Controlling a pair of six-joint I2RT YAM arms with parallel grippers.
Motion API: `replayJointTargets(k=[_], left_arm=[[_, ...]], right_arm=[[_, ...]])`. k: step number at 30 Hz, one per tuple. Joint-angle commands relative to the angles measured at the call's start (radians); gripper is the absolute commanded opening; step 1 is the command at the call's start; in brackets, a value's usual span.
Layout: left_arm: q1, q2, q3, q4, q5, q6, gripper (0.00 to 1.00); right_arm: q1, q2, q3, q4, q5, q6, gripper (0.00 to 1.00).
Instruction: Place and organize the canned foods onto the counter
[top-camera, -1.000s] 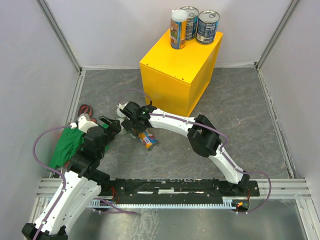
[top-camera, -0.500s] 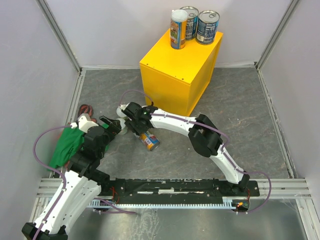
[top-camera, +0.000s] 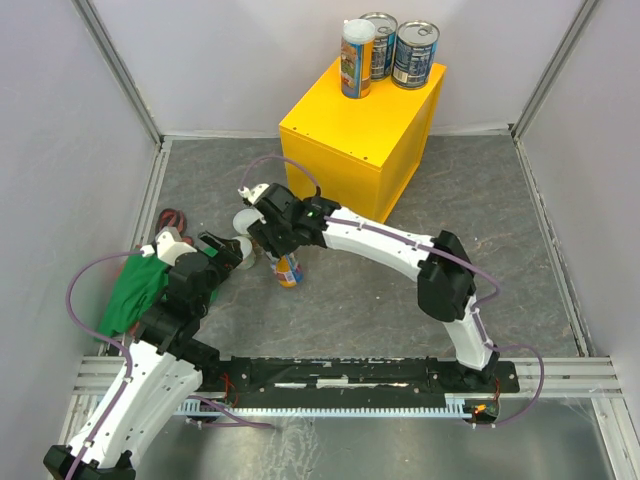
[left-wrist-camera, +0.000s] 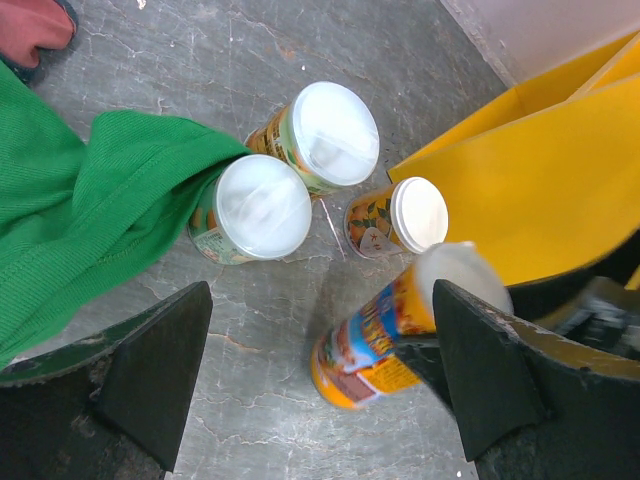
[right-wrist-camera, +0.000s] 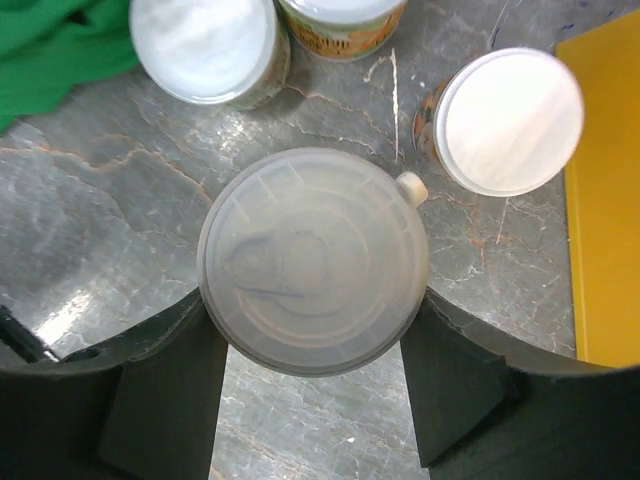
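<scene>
Since 1 s ago the right arm has swung its elbow out toward the right of the top view and tipped the tall can (top-camera: 287, 268) from lying slantwise to near upright, wrist now over it, centre-left of frame. Right tool (right-wrist-camera: 313, 372) is clamped on that can: the wrist view looks straight down on its cloudy lid, w/ a dark finger (right-wrist-camera: 165, 400) pressed to each side. Can't tell if its base is touching anything below. Left tool (left-wrist-camera: 320, 390) has jaws spread wide, nothing in them, at lower left of the top view beside the three small cans (left-wrist-camera: 262, 205). These stand upright in a tight cluster, one touching the green cloth (left-wrist-camera: 80, 220). Counter (top-camera: 350, 130) sits upper centre. A second tall can (top-camera: 356, 58) and two blue cans (top-camera: 415, 55) stand along its far edge, so any room looks to be toward the front. Key relation: the counter lies up & to the right of the held can in the top view, and its top is well higher. The can's long axis is approx. vertical, lid up, so prob. no re-orienting is needed, just lift then carry up-right. The right arm is nearer the counter & already has the can.
</scene>
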Motion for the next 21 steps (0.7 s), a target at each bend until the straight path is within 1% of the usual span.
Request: replayJointTargets(k=[1,11,18,21], left_arm=[[0.006,-0.008,0.023,0.037,-0.017,-0.027,0.96],[0.006,-0.007,0.013,0.044,-0.008,-0.044,0.96],[0.007,-0.008,0.011,0.038,-0.007,-0.049,0.96],[0.006,-0.008,0.007,0.04,-0.005,-0.054,0.96]], right_arm=[[-0.001,-0.147,0.016,0.113,0.0,-0.011,0.01],[0.0,-0.227,0.06,0.126,0.038,-0.036,0.01],[0.0,-0.26,0.175,0.114,0.064,-0.078,0.01],[0.0,-0.235,0.263,0.054,0.076,-0.088,0.01]])
